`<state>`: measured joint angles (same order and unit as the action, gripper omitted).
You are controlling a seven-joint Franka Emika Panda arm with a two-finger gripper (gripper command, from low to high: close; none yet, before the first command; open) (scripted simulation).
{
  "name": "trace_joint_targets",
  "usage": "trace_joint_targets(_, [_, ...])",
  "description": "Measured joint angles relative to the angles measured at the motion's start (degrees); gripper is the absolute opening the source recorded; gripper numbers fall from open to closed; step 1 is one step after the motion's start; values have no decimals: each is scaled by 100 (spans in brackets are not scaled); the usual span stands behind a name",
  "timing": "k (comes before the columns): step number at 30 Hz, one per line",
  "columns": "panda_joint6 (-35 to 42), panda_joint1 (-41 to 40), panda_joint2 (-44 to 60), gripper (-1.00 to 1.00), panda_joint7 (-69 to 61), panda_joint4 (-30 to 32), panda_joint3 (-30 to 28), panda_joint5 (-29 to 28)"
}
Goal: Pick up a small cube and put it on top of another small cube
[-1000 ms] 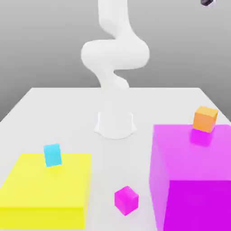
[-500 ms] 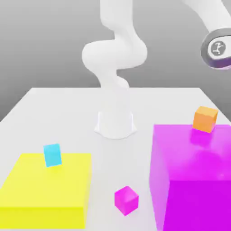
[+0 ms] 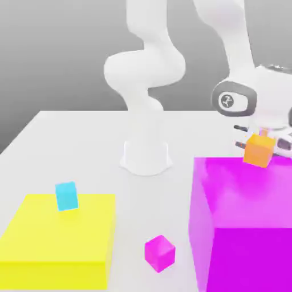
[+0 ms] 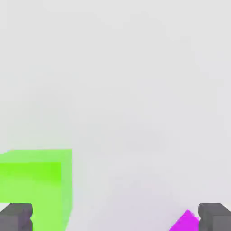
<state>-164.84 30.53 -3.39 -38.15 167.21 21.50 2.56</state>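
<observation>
Resting on big magenta block (image 3: 245, 217): small orange cube (image 3: 259, 150). Gripper (image 3: 258, 138) close behind cube, jaws spread wide. Small cyan cube (image 3: 66, 195) on yellow block (image 3: 57, 239); small magenta cube (image 3: 159, 252) on worktop (image 3: 85, 142).

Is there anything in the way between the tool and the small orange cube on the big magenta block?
Nothing visible stands between them. In the exterior view the tool hangs just behind and above the small orange cube, which sits on the far edge of the big magenta block, with nothing else on that block.
</observation>
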Motion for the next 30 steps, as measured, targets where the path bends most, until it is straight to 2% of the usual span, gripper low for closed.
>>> trace_joint_targets(2, [-185, 6, 91, 0, -99, 161, -40, 87])
trace_joint_targets(4, [-487, 124, 442, 0, 224, 148, -325, -406])
trace_joint_targets(7, [-976, 757, 1052, 0, 889, 42, -1209, -1340])
trace_joint_targets(9, [-1321, 1354, 1459, 0, 1025, -29, -1834, -1506])
trace_joint_targets(10, [-1432, 1518, 1591, -100, 1061, -52, -2003, -1542])
trace_joint_targets(17, [-1419, 1545, 1587, -100, 1069, -52, -2032, -1556])
trace_joint_targets(19, [-1165, 1261, 1278, -100, 899, 8, -1698, -1339])
trace_joint_targets(22, [-682, 1099, 679, -100, 345, 121, -1320, -576])
trace_joint_targets(25, [-173, 1252, 55, -100, 22, 229, -1315, -103])
trace_joint_targets(27, [-137, 1555, -125, -100, -24, 245, -1240, 286])
trace_joint_targets(30, [164, 1805, -324, -100, 99, 8, -1267, 953])
